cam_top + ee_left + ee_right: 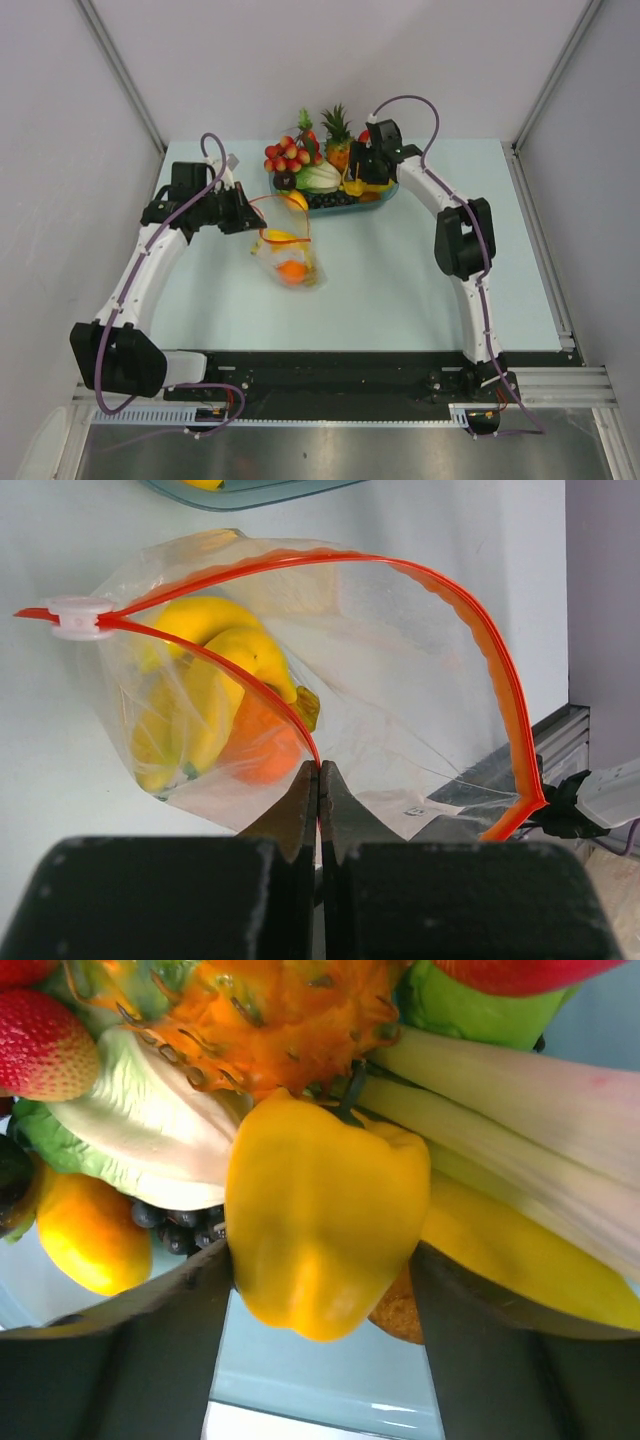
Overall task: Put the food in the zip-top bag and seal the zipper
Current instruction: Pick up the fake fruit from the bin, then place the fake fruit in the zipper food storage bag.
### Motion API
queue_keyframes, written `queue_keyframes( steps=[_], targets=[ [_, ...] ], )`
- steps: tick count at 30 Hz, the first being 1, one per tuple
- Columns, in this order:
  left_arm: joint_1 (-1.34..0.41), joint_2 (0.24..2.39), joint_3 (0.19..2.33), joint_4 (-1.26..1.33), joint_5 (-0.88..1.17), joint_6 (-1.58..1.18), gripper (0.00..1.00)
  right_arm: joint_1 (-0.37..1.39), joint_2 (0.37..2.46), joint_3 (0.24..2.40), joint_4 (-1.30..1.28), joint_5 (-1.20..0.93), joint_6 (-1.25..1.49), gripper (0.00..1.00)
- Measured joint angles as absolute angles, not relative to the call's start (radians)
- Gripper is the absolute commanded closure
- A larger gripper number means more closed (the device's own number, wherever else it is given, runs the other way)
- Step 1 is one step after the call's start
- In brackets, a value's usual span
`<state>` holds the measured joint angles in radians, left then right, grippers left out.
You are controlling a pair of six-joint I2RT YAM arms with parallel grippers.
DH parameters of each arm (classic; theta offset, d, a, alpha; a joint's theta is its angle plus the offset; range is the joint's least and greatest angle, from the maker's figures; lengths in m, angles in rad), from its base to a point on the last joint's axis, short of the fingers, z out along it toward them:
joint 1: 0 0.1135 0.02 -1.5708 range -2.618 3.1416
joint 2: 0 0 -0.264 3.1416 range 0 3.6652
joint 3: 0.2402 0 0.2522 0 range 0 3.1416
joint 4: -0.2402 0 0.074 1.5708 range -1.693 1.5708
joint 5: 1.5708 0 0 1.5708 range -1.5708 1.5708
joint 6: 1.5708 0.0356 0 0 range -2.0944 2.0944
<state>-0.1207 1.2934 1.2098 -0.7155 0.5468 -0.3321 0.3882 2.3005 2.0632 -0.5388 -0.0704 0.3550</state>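
left tool [319, 775] pinched shut on zipper [499, 680] of gaping zip-top bag [400, 680] on bench [400, 270], banana bunch [215, 680] and orange [260, 750] inside, right tool [320, 1260] straddling yellow pepper [320, 1200] in tray [335, 207], whether gripping it cannot tell

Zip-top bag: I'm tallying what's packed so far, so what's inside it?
Through the clear zip-top bag a yellow banana bunch shows, with an orange partly covered behind it. No apple is visible; anything behind the fruit is hidden.
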Motion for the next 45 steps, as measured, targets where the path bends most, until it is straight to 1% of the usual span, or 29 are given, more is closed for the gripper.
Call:
queue_keyframes(
  steps=[1, 2, 8, 12, 16, 18, 22, 26, 31, 36, 39, 40, 42, 43, 44, 45],
  targets=[
    [-0.121, 1.293, 1.210, -0.716, 0.545, -0.332, 1.00, 0.385, 2.300, 2.064, -0.536, -0.079, 0.357, 0.39],
    [-0.121, 1.292, 1.210, -0.716, 0.544, -0.332, 1.00, 0.381, 2.300, 2.064, -0.534, -0.088, 0.361, 0.46],
    [-0.121, 1.275, 1.209, -0.717, 0.538, -0.323, 1.00, 0.356, 2.279, 2.059, -0.534, -0.137, 0.363, 0.58],
    [-0.121, 1.264, 1.209, -0.720, 0.529, -0.313, 1.00, 0.342, 2.202, 2.023, -0.515, -0.175, 0.356, 0.60],
    [-0.121, 1.262, 1.209, -0.720, 0.525, -0.311, 1.00, 0.337, 2.066, 1.973, -0.468, -0.233, 0.336, 0.60],
    [-0.121, 1.262, 1.209, -0.720, 0.525, -0.312, 1.00, 0.347, 2.001, 1.957, -0.440, -0.266, 0.322, 0.63],
    [-0.121, 1.262, 1.209, -0.720, 0.526, -0.312, 1.00, 0.404, 1.846, 1.881, -0.357, -0.381, 0.275, 0.67],
    [-0.121, 1.262, 1.210, -0.720, 0.526, -0.312, 1.00, 0.505, 1.733, 1.792, -0.294, -0.503, 0.186, 0.71],
    [-0.121, 1.262, 1.210, -0.721, 0.530, -0.312, 1.00, 0.632, 1.710, 1.763, -0.286, -0.620, 0.048, 0.71],
    [-0.121, 1.233, 1.212, -0.738, 0.540, -0.311, 1.00, 0.721, 1.741, 1.766, -0.350, -0.656, -0.104, 0.71],
    [-0.121, 1.195, 1.216, -0.761, 0.536, -0.305, 1.00, 0.761, 1.790, 1.778, -0.413, -0.653, -0.184, 0.64],
    [-0.117, 1.181, 1.217, -0.773, 0.529, -0.305, 1.00, 0.767, 1.801, 1.779, -0.432, -0.652, -0.204, 0.55],
    [-0.110, 1.160, 1.221, -0.794, 0.516, -0.303, 1.00, 0.779, 1.826, 1.790, -0.479, -0.642, -0.250, 0.46],
    [-0.108, 1.151, 1.222, -0.802, 0.516, -0.303, 1.00, 0.780, 1.839, 1.800, -0.501, -0.633, -0.270, 0.30],
    [-0.106, 1.144, 1.225, -0.812, 0.517, -0.303, 1.00, 0.782, 1.850, 1.813, -0.518, -0.623, -0.288, 0.27],
    [-0.105, 1.139, 1.225, -0.818, 0.521, -0.305, 1.00, 0.783, 1.858, 1.824, -0.529, -0.613, -0.297, 0.18]
  ],
)
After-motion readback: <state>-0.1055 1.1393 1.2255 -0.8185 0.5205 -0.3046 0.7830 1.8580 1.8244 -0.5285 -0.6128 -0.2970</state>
